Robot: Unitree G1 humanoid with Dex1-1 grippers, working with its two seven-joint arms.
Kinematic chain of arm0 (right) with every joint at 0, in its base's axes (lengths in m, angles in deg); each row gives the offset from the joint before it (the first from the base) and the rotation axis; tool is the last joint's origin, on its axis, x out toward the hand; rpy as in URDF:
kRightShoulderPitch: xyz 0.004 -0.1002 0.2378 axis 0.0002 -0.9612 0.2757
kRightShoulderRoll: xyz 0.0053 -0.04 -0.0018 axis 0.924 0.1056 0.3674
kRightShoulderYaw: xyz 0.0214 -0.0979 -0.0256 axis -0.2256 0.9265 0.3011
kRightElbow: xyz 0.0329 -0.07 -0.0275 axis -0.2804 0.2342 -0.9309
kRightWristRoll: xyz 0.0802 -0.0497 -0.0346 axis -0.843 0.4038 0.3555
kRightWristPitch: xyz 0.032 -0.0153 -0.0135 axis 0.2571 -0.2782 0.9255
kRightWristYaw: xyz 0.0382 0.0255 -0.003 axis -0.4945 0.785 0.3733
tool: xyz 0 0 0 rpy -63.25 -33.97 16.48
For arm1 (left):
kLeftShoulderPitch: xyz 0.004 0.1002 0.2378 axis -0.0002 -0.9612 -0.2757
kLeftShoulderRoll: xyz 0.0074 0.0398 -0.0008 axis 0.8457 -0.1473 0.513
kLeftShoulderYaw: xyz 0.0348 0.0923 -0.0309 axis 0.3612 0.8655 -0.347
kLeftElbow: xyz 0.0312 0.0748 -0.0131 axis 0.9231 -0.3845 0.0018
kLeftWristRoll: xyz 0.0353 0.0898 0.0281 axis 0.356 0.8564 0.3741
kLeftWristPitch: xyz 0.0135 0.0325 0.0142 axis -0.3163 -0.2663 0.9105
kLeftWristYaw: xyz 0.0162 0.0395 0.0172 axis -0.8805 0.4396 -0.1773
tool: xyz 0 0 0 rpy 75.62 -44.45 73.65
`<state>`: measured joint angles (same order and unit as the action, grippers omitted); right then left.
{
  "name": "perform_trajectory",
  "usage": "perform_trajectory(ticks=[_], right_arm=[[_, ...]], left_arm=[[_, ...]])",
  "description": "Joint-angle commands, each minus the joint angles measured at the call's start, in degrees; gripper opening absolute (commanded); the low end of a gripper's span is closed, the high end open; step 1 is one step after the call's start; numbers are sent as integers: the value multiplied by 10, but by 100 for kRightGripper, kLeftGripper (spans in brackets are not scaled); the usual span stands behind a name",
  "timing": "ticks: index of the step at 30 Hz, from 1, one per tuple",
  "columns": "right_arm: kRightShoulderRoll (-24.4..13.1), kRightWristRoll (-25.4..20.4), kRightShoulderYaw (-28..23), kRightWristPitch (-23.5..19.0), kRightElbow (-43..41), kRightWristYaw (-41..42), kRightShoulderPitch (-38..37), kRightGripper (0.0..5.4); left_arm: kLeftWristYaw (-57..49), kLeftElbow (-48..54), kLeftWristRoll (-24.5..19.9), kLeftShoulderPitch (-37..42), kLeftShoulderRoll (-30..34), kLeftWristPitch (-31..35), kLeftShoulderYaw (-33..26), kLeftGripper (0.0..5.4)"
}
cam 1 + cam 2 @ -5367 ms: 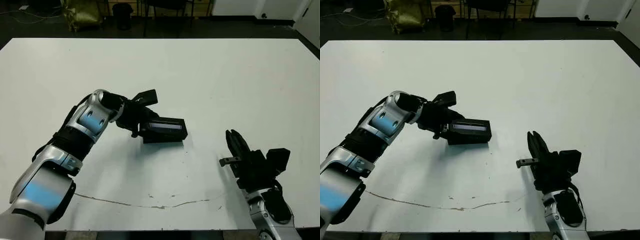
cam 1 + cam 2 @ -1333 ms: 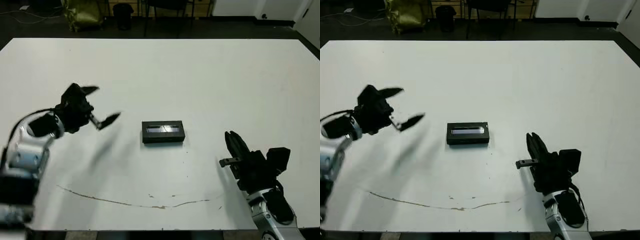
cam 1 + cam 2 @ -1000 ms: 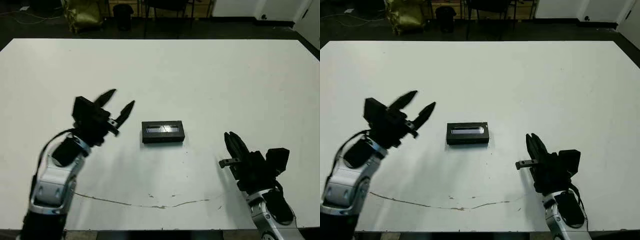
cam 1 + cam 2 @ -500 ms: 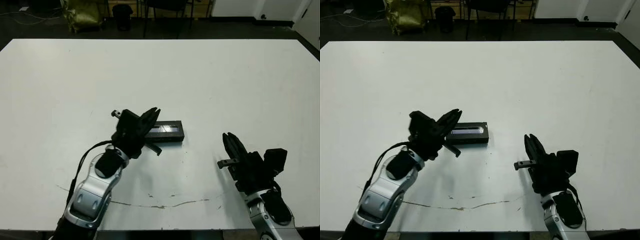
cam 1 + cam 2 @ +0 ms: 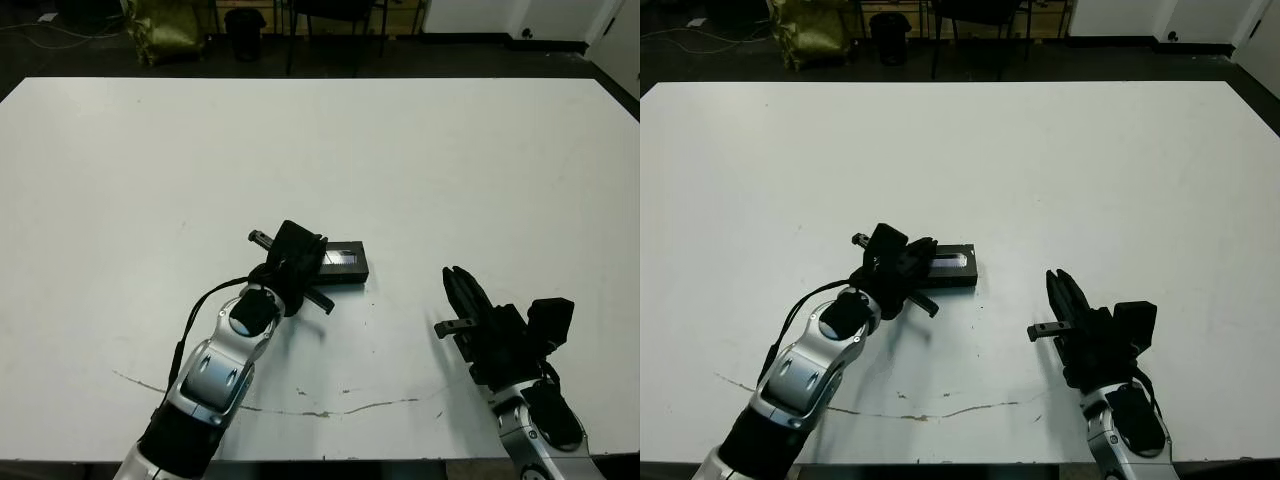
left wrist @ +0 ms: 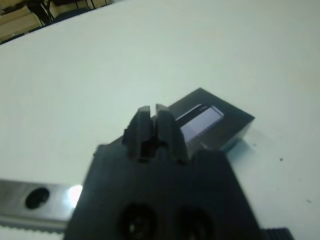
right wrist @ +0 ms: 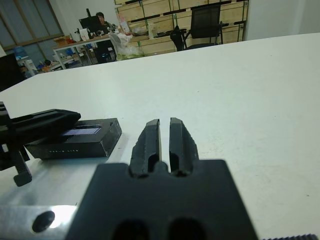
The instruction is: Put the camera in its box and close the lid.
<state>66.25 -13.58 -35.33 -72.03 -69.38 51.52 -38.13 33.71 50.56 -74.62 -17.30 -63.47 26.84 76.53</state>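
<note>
The box [image 5: 347, 273] lies in the middle of the white table with the lid [image 5: 343, 257] on it, grey strip up. No camera shows in any view. My left gripper [image 5: 308, 250] is shut, with nothing between its fingers. It covers the box's left end; in the left wrist view its fingertips [image 6: 154, 111] point at the lid [image 6: 207, 121]. Whether it touches the lid I cannot tell. My right gripper [image 5: 456, 277] is shut and empty, low over the table to the right of the box [image 7: 75, 140] and nearer the front.
A thin brown scratch [image 5: 300, 410] runs across the table [image 5: 420, 150] near its front edge. Beyond the far edge are chairs [image 7: 207, 22] and a yellow bag [image 5: 165, 25] on a dark floor. A person [image 7: 100, 17] sits far off at a desk.
My left arm swung in from the left and its open gripper shut as it came over the box's left end. The right arm stayed put.
</note>
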Motion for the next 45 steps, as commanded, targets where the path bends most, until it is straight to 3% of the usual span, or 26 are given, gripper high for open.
perform_trajectory(ticks=[1,5,14,17,21,28,33,38,45], right_arm=[[-1,4,-1,10,15,1,-4,0],[-2,1,-1,13,16,4,-3,0],[-6,7,0,16,19,5,0,0],[-4,-7,-3,14,22,12,2,0],[-8,6,0,10,17,5,2,0],[-1,-12,-3,-5,9,0,3,0],[-4,4,-2,17,20,0,12,0],[-4,38,2,21,17,-19,21,0],[3,21,-7,80,81,15,52,0]], left_arm=[[8,-28,7,-9,9,24,4,2],[18,-20,11,-18,18,59,17,2],[33,13,-4,-58,30,73,6,2],[39,38,-13,-75,34,53,-5,2],[40,90,-28,-98,41,22,-24,2],[14,213,-52,-119,40,-7,-101,2],[11,264,-78,-113,54,-31,-175,2],[7,276,-108,-136,61,-86,-242,2],[-25,244,-105,-199,49,-155,-272,2]])
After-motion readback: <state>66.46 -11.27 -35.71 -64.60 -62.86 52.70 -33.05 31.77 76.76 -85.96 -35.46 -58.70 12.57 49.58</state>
